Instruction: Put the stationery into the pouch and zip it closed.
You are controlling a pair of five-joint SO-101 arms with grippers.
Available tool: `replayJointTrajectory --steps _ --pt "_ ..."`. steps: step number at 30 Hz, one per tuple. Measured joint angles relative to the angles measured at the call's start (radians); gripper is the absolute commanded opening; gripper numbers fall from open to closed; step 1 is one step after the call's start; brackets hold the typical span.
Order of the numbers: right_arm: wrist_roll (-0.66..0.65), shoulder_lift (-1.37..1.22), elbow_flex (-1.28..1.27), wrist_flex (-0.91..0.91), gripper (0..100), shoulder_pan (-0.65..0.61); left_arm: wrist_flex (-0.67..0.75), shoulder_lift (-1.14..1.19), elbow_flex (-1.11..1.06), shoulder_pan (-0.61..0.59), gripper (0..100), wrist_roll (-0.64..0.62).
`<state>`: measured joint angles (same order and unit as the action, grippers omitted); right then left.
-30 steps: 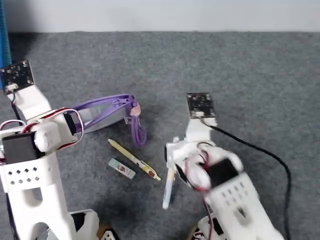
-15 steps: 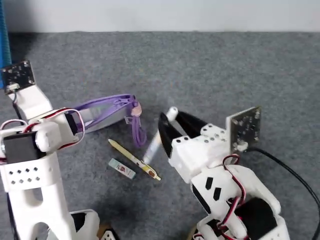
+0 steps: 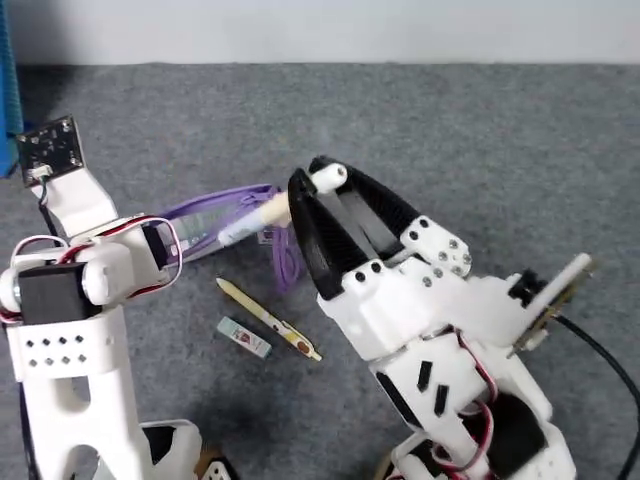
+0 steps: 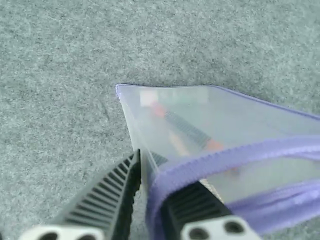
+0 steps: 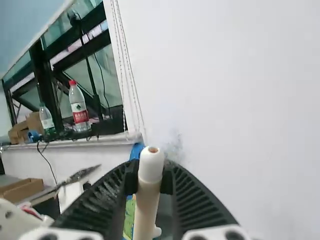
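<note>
**Fig.** We see the left gripper (image 4: 147, 158) clamped on the rim of the purple pouch (image 4: 225, 120). The right gripper (image 3: 318, 186) grips a white pen (image 3: 262, 216), its tip at the pouch mouth. A yellow pen (image 3: 268, 320) lies nearby.

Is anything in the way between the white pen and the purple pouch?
Nothing visible is. The right hand holds the white pen with its tip at the open mouth of the purple pouch, whose rim the left hand pinches. The yellow pen and eraser lie on the table, off that path.
</note>
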<state>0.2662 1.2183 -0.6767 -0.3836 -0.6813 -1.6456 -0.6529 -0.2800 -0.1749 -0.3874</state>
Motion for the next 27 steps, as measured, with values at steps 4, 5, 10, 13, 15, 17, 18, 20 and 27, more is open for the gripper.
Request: replayJointTrajectory --steps 4,5,10,13,15,17,18,20,27 --pt "0.000 -0.129 -0.002 0.087 0.7 0.002 0.000 0.000 0.000 0.000 1 0.000" --pt "0.000 -0.153 -0.002 0.109 0.7 0.003 0.000 0.000 0.000 0.000 1 0.000" --pt "0.000 -0.262 0.000 0.152 0.7 0.003 0.000 0.000 -0.002 0.000 1 0.000" --pt "0.000 -0.318 0.000 0.152 0.7 0.000 0.000 0.000 -0.002 0.000 1 0.000" --pt "-0.012 -0.350 0.000 0.152 1.1 0.000 0.000 0.000 -0.002 0.000 1 0.000" --pt "-0.060 -0.373 -0.018 0.153 5.5 -0.025 0.000 0.000 -0.002 0.000 1 0.000" --pt "-0.081 -0.374 -0.037 0.153 10.1 -0.040 0.000 0.000 -0.002 0.000 1 0.000" --pt "-0.123 -0.354 -0.078 0.141 20.9 -0.078 0.000 0.000 -0.002 0.000 1 0.000" --pt "-0.199 -0.315 -0.112 0.043 29.2 -0.157 0.000 0.000 -0.002 0.000 1 0.000"
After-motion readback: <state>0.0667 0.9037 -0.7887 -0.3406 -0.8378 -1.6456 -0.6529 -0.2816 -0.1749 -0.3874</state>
